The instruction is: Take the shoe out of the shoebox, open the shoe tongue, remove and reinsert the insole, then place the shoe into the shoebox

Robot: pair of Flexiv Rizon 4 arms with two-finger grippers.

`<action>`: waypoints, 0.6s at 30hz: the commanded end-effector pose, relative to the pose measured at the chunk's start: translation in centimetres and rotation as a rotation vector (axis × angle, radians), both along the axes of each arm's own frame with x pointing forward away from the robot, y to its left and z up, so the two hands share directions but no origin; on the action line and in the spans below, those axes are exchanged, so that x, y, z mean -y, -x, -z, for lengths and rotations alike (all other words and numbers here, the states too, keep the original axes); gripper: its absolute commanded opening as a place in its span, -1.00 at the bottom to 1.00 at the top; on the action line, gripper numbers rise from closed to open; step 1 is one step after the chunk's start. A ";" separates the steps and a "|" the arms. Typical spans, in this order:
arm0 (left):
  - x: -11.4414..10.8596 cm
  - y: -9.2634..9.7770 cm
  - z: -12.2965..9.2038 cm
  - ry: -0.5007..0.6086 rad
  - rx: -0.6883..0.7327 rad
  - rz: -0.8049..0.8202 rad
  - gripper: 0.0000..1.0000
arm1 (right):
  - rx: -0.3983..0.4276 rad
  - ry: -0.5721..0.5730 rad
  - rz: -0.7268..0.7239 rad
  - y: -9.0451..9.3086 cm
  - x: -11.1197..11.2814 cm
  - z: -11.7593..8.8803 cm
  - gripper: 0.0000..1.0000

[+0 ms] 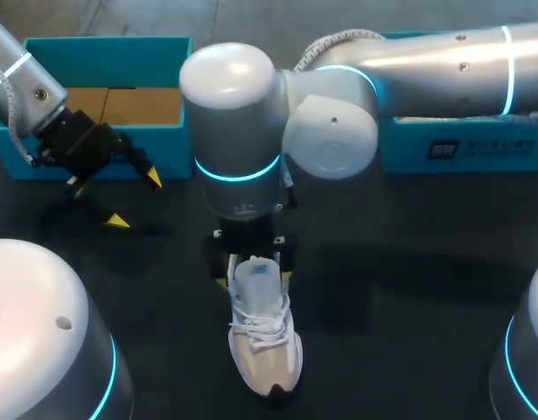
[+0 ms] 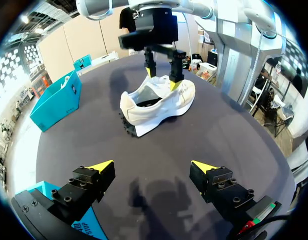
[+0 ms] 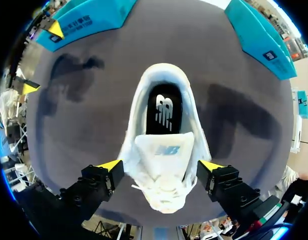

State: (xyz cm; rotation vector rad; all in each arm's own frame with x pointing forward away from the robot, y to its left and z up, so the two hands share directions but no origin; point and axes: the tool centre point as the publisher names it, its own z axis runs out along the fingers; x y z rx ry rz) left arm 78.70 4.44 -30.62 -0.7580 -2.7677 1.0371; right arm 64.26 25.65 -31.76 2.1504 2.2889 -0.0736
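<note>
The white shoe (image 1: 264, 350) stands on the dark table (image 1: 408, 262) at 6 o'clock, toe towards 6, outside the teal shoebox (image 1: 102, 52) at 10 o'clock. The right gripper (image 3: 160, 164) hangs over the tongue (image 3: 164, 150), fingers spread close beside the shoe's two sides. The black insole (image 3: 164, 112) lies inside. At 9 o'clock the left gripper (image 1: 136, 199) hovers, spread and empty, just before the shoebox.

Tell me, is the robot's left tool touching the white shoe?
Apart. The left wrist view shows bare table between the open left tool and the shoe ahead of it.
</note>
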 end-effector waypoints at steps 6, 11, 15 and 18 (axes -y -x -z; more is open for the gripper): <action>0.0 0.0 0.0 -0.004 0.000 0.001 1.00 | -0.006 -0.017 0.002 1.8 0.4 -2.1 -0.05; 0.0 0.0 0.0 -0.004 0.000 0.001 1.00 | -0.017 -0.037 -0.010 2.2 0.2 -2.4 -0.33; 0.0 0.0 0.0 -0.004 0.000 0.001 1.00 | -0.034 -0.040 -0.010 1.8 0.3 -1.7 -0.42; 0.0 0.0 0.0 -0.004 0.000 0.001 1.00 | -0.029 -0.037 -0.013 1.6 0.2 -1.7 -0.73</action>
